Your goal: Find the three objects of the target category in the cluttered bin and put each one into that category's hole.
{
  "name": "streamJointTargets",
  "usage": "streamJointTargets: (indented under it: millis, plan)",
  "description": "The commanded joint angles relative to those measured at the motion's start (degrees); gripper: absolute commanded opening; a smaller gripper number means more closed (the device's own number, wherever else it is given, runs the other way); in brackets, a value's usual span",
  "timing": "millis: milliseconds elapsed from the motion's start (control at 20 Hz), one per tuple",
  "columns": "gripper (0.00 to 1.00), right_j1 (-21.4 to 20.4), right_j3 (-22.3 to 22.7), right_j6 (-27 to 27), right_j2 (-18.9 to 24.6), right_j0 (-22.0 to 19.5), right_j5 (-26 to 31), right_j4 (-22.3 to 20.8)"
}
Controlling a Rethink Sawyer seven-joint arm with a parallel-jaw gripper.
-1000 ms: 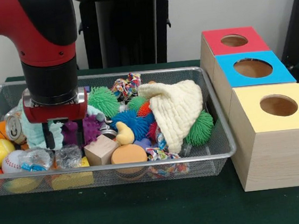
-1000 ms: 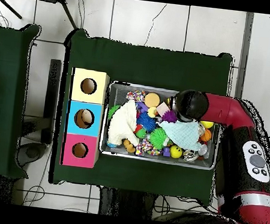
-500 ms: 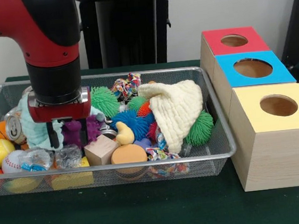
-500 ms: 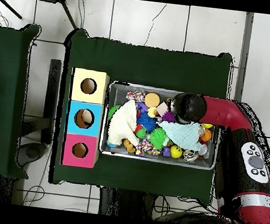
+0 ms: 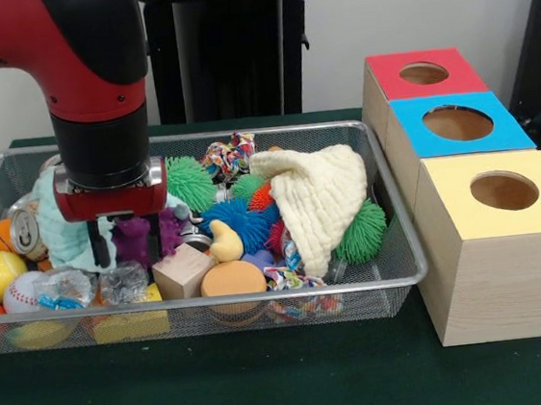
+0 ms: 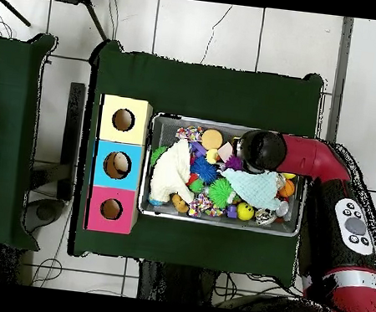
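The silver wire-mesh bin (image 5: 391, 248) is sitting just beside the wooden boxes (image 5: 492, 237), its left end getting cut off, while the gripper (image 5: 127, 239) is hanging inside it, fingers spread apart either side of a knobbly purple toy (image 5: 135, 238), half hiding it.

The bin (image 6: 292, 232) sits at frame centre on the green table (image 6: 208, 85), crowded with toys. A cream cloth (image 6: 169, 171) lies at its left end, a pale teal cloth (image 6: 255, 187) right of centre. The red arm (image 6: 313, 158) enters from lower right, its black end over the bin's upper right part. Left of the bin stand yellow (image 6: 124, 120), blue (image 6: 116, 165) and red (image 6: 110, 209) boxes, each with a round hole.
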Motion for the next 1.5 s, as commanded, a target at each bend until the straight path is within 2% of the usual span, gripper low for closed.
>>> streamJointTargets:
  millis: [50, 550, 1150, 1500]
  plan:
    - [1.00, 1.7, 1.8, -0.8, -0.1, -0.9, -4.1, -2.1]
    - [1.00, 4.4, -0.2, -0.8, -0.3, -0.7, -4.8, -2.7]
    - [1.00, 3.7, 0.5, -0.8, -0.7, -0.7, -5.3, -2.8]
    - [1.00, 4.7, -1.5, -1.1, -0.5, -0.5, -4.8, -2.8]
